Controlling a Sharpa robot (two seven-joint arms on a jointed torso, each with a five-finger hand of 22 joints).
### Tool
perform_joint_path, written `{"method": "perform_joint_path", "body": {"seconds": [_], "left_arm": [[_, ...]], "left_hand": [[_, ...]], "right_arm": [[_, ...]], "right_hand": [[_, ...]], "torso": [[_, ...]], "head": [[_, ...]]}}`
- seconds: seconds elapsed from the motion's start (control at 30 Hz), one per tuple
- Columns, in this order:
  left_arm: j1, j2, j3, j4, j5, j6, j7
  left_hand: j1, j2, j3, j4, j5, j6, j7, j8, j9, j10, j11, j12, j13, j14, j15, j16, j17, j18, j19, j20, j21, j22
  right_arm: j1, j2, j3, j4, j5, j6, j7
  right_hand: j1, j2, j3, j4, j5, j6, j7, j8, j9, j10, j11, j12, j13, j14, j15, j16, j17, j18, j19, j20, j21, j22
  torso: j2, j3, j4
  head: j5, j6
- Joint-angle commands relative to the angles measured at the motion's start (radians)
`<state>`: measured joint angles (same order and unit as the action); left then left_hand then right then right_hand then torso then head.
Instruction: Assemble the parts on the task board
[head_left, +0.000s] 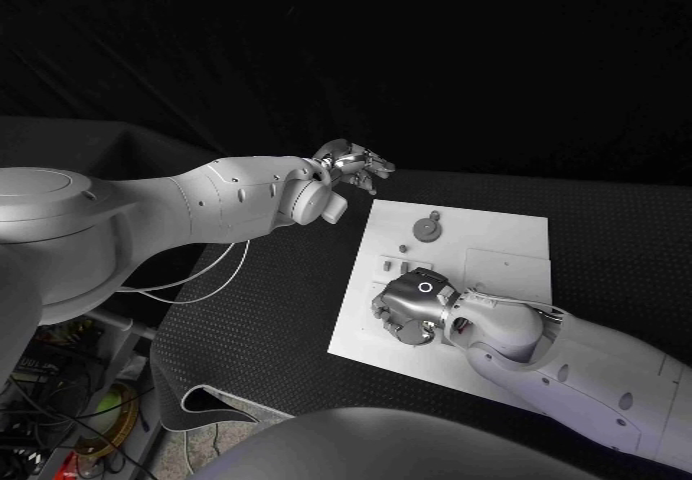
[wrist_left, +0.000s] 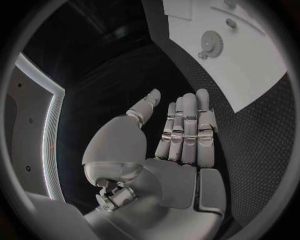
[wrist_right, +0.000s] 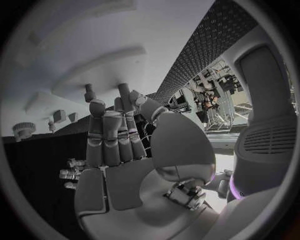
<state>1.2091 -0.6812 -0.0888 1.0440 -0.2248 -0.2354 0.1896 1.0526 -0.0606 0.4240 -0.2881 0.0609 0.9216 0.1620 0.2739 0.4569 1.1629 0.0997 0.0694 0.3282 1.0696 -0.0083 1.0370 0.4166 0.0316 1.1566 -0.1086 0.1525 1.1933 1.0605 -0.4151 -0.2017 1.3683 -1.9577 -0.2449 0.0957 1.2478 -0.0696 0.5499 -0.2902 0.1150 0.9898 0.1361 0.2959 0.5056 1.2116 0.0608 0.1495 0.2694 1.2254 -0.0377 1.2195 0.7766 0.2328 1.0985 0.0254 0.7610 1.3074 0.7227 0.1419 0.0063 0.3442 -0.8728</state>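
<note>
The white task board (head_left: 498, 255) lies in the middle of the black table. A grey gear part (head_left: 428, 228) sits near its far edge, with a small peg (head_left: 433, 215) just beyond it. My right hand (head_left: 411, 308) hovers over the board's near left part, fingers curled, with a small peg between thumb and fingertips. The board (wrist_right: 94, 40) spreads beyond its fingertips, with the gear (wrist_right: 24, 129) off to the side. My left hand (head_left: 353, 160) hangs off the board's far left corner, fingers straight and empty (wrist_left: 181, 130). Its wrist view shows the board (wrist_left: 250, 70) and gear (wrist_left: 211, 39).
A raised white square block (head_left: 508, 270) sits on the board's right half, and small sockets (head_left: 404, 265) lie just beyond my right hand. The black mat (head_left: 260, 310) extends left of the board. Cables and clutter (head_left: 72, 400) lie below the table's left edge.
</note>
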Motion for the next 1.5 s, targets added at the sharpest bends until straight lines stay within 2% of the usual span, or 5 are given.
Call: {"method": "perform_joint_path", "body": {"seconds": [0.03,0.47,0.87,1.03,1.5], "left_arm": [[0.002,0.0,0.001,0.001,-0.002,0.013,0.004],[0.002,0.0,0.001,0.001,-0.014,0.012,0.008],[0.002,-0.001,0.001,0.0,-0.014,0.013,0.007],[0.002,-0.003,0.001,-0.001,-0.014,0.015,0.007],[0.002,-0.006,0.0,-0.023,-0.014,0.011,0.009]], "left_hand": [[-0.006,0.001,-0.002,0.0,-0.002,-0.006,0.001,0.006,-0.001,-0.008,0.002,0.005,0.001,0.008,-0.001,-0.006,0.001,0.013,0.004,0.001,-0.004,0.001],[-0.008,0.0,-0.003,0.001,-0.003,-0.007,0.001,0.006,-0.002,-0.008,0.002,0.005,0.001,0.007,-0.001,-0.006,0.001,0.013,0.004,0.001,-0.005,0.002],[-0.008,0.0,-0.004,0.0,-0.002,-0.007,0.002,0.006,-0.002,-0.008,0.002,0.005,0.001,0.007,-0.001,-0.007,0.002,0.013,0.004,0.001,-0.005,0.002],[-0.008,0.0,-0.004,0.0,-0.002,-0.008,0.002,0.006,-0.002,-0.008,0.002,0.005,0.001,0.007,-0.001,-0.007,0.002,0.013,0.004,0.001,-0.006,0.002],[-0.008,0.0,-0.003,0.0,-0.002,-0.008,0.002,0.006,-0.002,-0.008,0.002,0.005,0.001,0.007,-0.001,-0.007,0.002,0.014,0.004,0.001,-0.006,0.002]], "right_arm": [[-0.012,-0.005,-0.011,-0.012,0.005,0.057,0.0],[-0.012,-0.006,-0.011,-0.012,0.024,0.007,0.008],[-0.012,-0.022,-0.011,0.002,0.035,-0.052,0.008],[-0.01,-0.049,-0.008,0.033,0.045,-0.087,0.012],[0.038,-0.143,0.09,0.142,0.174,-0.123,0.028]], "right_hand": [[-0.028,-0.039,-0.008,0.001,0.004,-0.019,0.004,-0.011,-0.007,0.007,0.016,-0.011,-0.001,-0.006,0.003,-0.002,-0.001,0.029,-0.006,0.002,0.001,0.018],[-0.077,-0.108,-0.018,0.008,0.004,-0.12,0.049,-0.063,-0.03,-0.072,0.049,-0.063,-0.012,-0.024,0.035,0.0,0.001,0.029,-0.011,0.008,-0.009,0.015],[-0.08,-0.124,-0.014,0.012,0.004,-0.15,0.062,-0.074,-0.036,-0.099,0.061,-0.077,-0.014,-0.032,0.047,0.005,0.002,0.029,-0.014,0.01,-0.011,0.017],[-0.081,-0.129,-0.013,0.014,0.004,-0.153,0.063,-0.074,-0.036,-0.101,0.062,-0.078,-0.014,-0.032,0.048,0.006,0.002,0.029,-0.014,0.011,-0.011,0.017],[-0.136,-0.153,-0.018,0.08,0.002,-0.163,0.042,-0.066,-0.036,-0.105,0.062,-0.074,-0.008,-0.03,0.048,0.013,0.0,0.029,-0.01,0.008,-0.008,0.019]], "torso": [[0.0,0.0006,-0.0006],[0.0,0.0012,-0.0007],[-0.001,0.0011,-0.0002],[-0.001,0.0013,-0.0006],[-0.002,0.005,-0.0062]], "head": [[0.0,0.0],[-0.004,0.0],[-0.006,0.0],[-0.019,0.0],[-0.059,0.0]]}}
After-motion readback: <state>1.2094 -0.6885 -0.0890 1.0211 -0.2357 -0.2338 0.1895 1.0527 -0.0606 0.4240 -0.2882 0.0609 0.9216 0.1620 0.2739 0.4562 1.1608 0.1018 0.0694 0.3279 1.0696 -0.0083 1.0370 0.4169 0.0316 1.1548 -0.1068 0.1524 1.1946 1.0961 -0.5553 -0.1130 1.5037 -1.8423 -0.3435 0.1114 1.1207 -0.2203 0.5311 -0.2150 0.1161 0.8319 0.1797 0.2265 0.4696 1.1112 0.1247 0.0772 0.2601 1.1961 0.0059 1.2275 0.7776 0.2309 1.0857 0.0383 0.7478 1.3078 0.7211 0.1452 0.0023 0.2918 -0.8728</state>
